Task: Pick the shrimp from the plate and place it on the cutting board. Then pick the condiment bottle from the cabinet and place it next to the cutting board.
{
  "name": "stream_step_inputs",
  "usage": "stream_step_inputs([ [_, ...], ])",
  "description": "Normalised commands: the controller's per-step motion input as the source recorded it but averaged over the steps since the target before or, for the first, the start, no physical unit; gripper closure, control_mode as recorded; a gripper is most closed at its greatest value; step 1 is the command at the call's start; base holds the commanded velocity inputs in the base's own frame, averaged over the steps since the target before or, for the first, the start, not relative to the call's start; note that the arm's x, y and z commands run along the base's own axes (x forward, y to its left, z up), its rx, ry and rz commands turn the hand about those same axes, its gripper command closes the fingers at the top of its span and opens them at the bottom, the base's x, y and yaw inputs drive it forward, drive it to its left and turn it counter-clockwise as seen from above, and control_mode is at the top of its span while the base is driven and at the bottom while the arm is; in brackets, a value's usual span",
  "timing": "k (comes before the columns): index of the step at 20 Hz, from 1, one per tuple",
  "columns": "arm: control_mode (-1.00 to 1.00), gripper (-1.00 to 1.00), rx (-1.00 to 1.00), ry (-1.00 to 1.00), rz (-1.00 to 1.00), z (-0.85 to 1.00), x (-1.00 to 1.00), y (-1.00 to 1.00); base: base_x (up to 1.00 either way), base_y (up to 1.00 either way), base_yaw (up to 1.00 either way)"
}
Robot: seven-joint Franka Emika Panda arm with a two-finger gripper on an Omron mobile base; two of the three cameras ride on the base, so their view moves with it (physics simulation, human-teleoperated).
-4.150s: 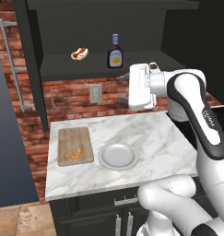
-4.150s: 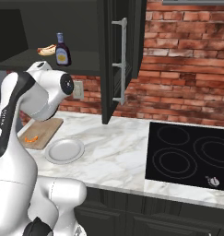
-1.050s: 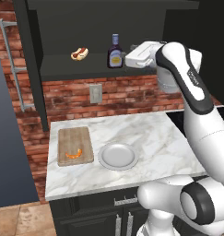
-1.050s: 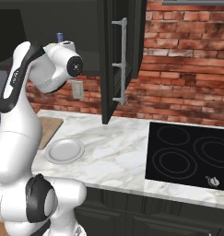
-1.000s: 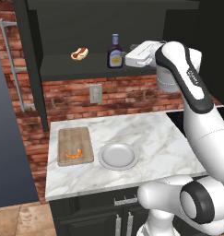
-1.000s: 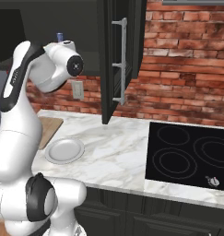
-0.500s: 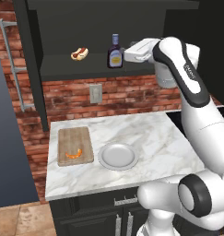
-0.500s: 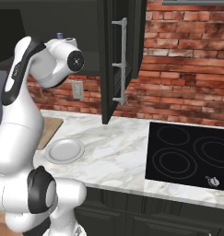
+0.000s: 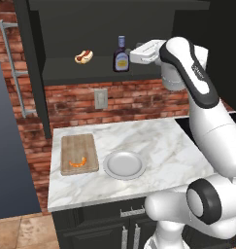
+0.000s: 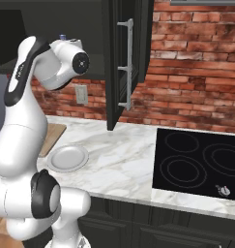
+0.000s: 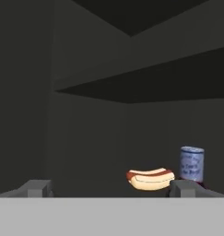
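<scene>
The orange shrimp [image 9: 78, 163] lies on the wooden cutting board [image 9: 79, 150] at the counter's left. To its right sits the grey plate [image 9: 124, 164], bare. The dark condiment bottle [image 9: 121, 54] stands upright on the shelf of the dark cabinet [image 9: 90, 74]. My gripper [image 9: 132, 54] is level with the bottle, just to its right, and points into the cabinet. In the hand view the gripper [image 11: 109, 189] is open with nothing between its tips, and the bottle [image 11: 191, 164] stands just beyond the right fingertip [image 11: 181, 186].
A hot dog [image 9: 83, 56] lies on the same shelf left of the bottle, also seen as the hot dog [image 11: 150, 179] between the tips. An open cabinet door [image 10: 124, 58] hangs right of the arm. A black cooktop [image 10: 201, 162] sits at the counter's right.
Over the last second the hand has risen slightly and moved left toward the bottle on the shelf. The jaws have stayed open. Shrimp, board and plate have not moved.
</scene>
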Motion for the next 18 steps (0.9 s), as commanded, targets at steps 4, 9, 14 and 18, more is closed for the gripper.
stream_step_inputs([
  [4,-1.0,-1.0,0.01,-0.04,0.0,0.0,0.02,0.0,0.0,0.0,0.0],
  [9,-1.0,-1.0,0.0,-0.09,0.0,0.0,0.0,0.0,0.0,0.0,0.0],
  [14,-1.0,-1.0,0.0,-0.08,0.0,0.0,0.0,0.0,0.0,0.0,0.0],
  [18,-1.0,-1.0,0.0,-0.01,0.0,0.0,0.0,0.0,0.0,0.0,0.0],
])
